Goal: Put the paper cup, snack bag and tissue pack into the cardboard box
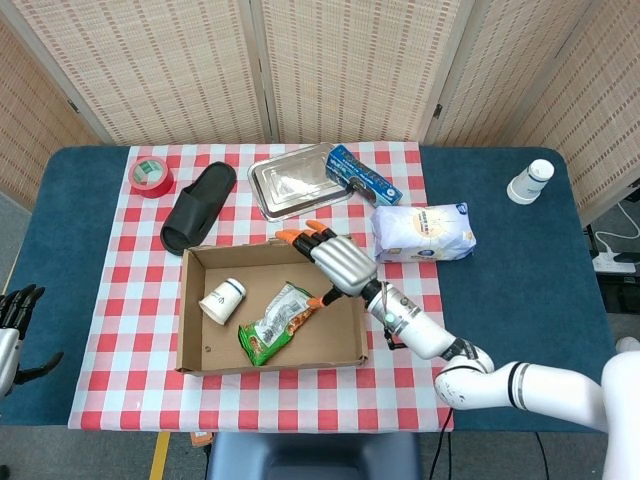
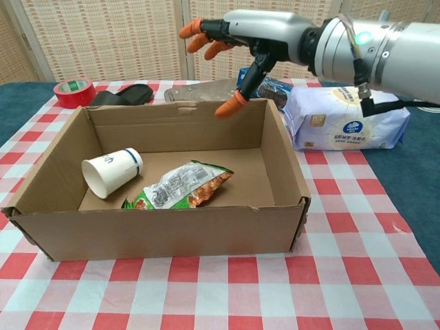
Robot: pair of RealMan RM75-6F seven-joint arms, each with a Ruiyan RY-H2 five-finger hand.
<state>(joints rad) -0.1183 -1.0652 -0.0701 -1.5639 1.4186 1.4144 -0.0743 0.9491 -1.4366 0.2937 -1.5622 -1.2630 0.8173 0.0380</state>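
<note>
Head view: right hand [image 1: 338,260] w/ fingers spread wide, holding nothing, above cardboard box [image 1: 192,345]. Snack bag [image 1: 276,322] & paper cup [image 1: 222,300] lie inside box; tissue pack [image 1: 424,232] sits on surface just right of it. Left hand [image 1: 14,310] at left edge, fingers apart.

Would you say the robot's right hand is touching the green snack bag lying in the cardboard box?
Apart: the chest view shows the right hand open above the snack bag.

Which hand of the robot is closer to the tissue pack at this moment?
The right hand. It is open above the cardboard box, just beside the tissue pack. The left hand is far away at the table's opposite edge.
</note>
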